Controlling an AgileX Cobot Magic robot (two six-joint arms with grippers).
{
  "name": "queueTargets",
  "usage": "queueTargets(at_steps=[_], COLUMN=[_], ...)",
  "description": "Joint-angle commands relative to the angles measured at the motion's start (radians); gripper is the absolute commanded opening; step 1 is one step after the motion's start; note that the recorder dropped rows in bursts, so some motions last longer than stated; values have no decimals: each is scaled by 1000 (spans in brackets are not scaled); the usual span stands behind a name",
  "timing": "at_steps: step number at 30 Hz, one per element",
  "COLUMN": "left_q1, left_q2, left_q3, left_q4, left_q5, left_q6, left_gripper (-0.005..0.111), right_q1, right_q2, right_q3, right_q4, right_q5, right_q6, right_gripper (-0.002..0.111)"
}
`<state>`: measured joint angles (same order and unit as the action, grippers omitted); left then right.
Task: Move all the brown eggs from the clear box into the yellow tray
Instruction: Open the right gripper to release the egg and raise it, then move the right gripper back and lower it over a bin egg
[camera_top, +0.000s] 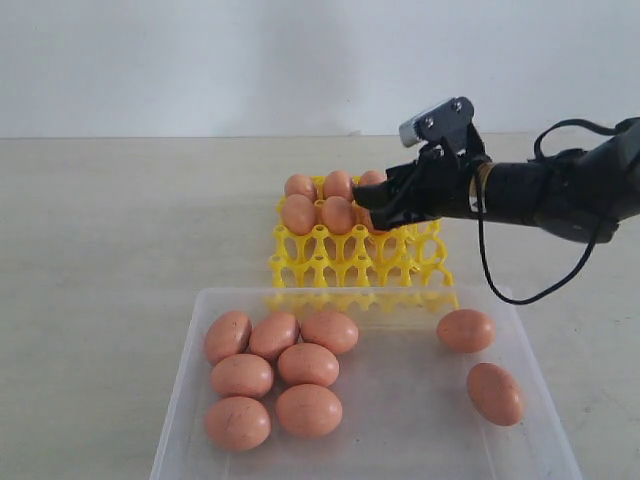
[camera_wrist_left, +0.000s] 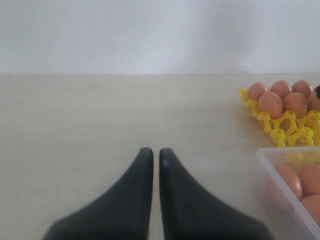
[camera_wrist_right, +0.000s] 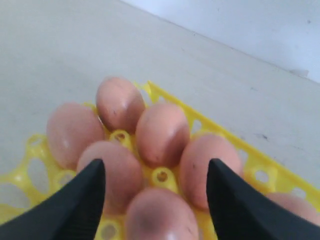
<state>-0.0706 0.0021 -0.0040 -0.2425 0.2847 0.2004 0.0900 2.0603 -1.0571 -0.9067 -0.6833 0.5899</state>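
A flat, matte beige tabletop (camera_top: 110, 220) with faint fine speckling spreads across the scene. Behind it rises a plain white wall (camera_top: 200, 60), evenly lit, meeting the tabletop's far edge in a straight horizontal line.

Sixteen brown eggs (camera_top: 308, 364), nine in one clear box (camera_top: 400, 430), seven in one yellow tray (camera_top: 350, 264)

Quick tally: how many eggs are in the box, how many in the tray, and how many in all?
Eggs in box: 9
Eggs in tray: 7
Total: 16
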Motion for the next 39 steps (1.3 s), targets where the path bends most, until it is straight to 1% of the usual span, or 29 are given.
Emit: queueTargets(at_steps=[1,4,7,9,11,13,16,19,22,23,26,30,33,35,37,39], left_q1=[-9,-9,-9,-9,-9,-9,-9,-9,-9,-9,-9,-9,-9,-9,-9,-9], left_q2=[-2,-2,-2,-2,-2,-2,-2,-2,-2,-2,-2,-2,-2,-2,-2,-2], left_q3=[4,4,4,4,4,4,4,4,4,4,4,4,4,4,4,4], left_q4=[-1,-1,-1,-1,-1,-1,-1,-1,-1,-1,-1,-1,-1,-1,-1,-1], left_q5=[-1,-1,-1,-1,-1,-1,-1,-1,-1,-1,-1,-1,-1,-1,-1,-1], left_q6=[3,3,3,3,3,3,3,3,3,3,3,3,3,3,3,3], left_gripper=[4,4,4,4,4,4,4,4,4,4,4,4,4,4,4,4], right_q1=[2,2,2,2,0,0,0,0,0,0,0,2,2,24,74,132], right_q2=[-196,-341,-452,-497,-521,-530,-525,-514,-502,-502,-508,-559,-645,-717,-810,-892], right_q3=[-1,-1,-1,-1,-1,-1,-1,-1,20,39,115,272,407,468,515,543], right_q4=[-174,-333,-499,-650,-838,-838,-838,-838,-838,-838,-838,-838,-838,-838,-838,-838], right_q5=[8,90,287,408,418,306,33,-230,-490,-530,-532,-313,-153,-32,151,376], right_q6=[294,398,529,747,1024,1171,1217,1176,1024,1000,994,958,908,904,909,912], right_gripper=[43,25,6,0,0,0,0,0,0,0,0,0,0,0,0,0])
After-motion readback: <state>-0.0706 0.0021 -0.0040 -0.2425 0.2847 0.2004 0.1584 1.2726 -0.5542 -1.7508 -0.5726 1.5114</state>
